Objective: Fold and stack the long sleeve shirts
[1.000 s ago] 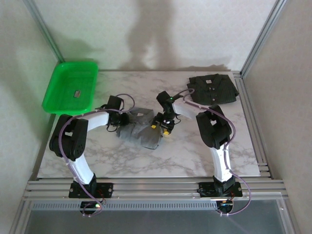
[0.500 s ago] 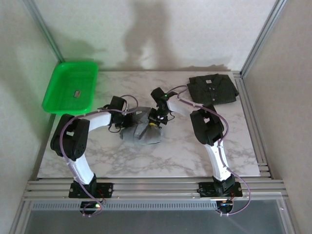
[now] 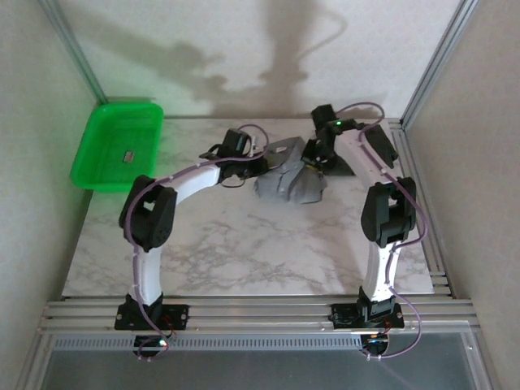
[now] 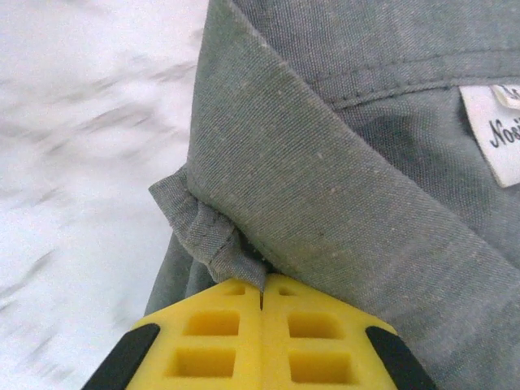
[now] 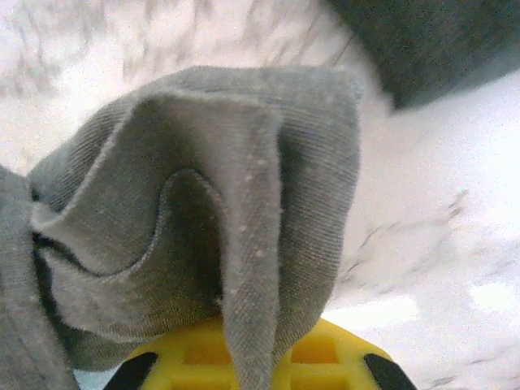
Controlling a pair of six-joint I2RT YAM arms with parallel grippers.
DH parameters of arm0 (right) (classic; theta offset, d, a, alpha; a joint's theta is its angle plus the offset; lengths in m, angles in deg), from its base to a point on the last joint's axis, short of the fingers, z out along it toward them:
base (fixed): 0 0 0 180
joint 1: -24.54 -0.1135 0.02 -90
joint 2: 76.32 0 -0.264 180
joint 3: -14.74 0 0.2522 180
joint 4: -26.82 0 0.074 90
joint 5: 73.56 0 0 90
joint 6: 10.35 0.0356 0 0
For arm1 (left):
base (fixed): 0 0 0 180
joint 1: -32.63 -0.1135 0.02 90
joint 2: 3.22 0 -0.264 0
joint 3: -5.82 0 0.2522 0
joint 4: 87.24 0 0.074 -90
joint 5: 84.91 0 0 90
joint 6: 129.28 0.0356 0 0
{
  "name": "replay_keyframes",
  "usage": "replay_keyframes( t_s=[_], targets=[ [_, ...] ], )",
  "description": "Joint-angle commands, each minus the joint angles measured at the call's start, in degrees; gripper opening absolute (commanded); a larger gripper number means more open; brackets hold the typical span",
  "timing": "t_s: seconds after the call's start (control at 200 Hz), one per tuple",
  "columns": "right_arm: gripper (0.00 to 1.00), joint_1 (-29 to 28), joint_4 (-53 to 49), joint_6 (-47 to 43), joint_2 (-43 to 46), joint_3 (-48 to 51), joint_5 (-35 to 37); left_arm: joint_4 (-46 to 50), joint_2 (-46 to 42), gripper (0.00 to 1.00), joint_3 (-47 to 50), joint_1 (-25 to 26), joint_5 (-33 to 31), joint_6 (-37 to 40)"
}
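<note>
Grey shirt (image 3: 286, 180) bunched at the far middle of the bench (image 3: 244, 244). Collar edge pinched between the closed left fingers (image 4: 210, 343), a crumpled fold clamped in the closed right fingers (image 5: 345, 357). Just beyond it to the right, what looks like the charcoal shirt (image 5: 431, 41), blurred, lying on the bench.

The near half of the table (image 3: 260, 252) lies open; left arm (image 3: 191, 175), right arm (image 3: 367, 160), grey shirt (image 3: 284, 183) and tray (image 3: 114, 134) crowd the far half.
</note>
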Motion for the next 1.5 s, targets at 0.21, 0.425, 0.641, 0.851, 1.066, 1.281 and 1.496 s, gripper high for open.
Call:
replay_keyframes(
  t_s=[0.21,0.425,0.641,0.851,1.066,1.281,1.496],
  targets=[
    [0.0,7.1,-2.2,-7.2,-2.3,-10.5,10.4,-1.4,19.5,0.0,-26.9,3.9,3.8,-8.1],
    [0.0,10.4,2.3,-7.7,-4.1,-11.7,13.8,-4.5,28.5,0.0,-39.7,4.8,5.5,-12.4],
    [0.0,12.6,7.2,-9.2,-6.4,-13.3,15.9,-11.2,37.2,0.0,-51.4,6.8,9.0,-18.4],
    [0.0,15.9,7.5,-10.7,-10.3,-18.9,16.2,-14.7,41.8,0.0,-54.5,8.0,9.6,-22.9],
    [0.0,19.2,3.5,-11.9,-17.5,-29.4,14.1,-15.8,44.3,0.09,-55.0,8.1,8.1,-24.4],
    [0.12,21.0,5.1,-10.9,-21.7,-30.3,12.7,-13.9,45.6,0.59,-58.3,7.5,7.0,-24.6],
    [0.6,23.0,2.6,-11.2,-28.7,-40.7,14.3,3.7,37.4,0.86,-57.0,5.6,4.2,-15.6]
  ],
)
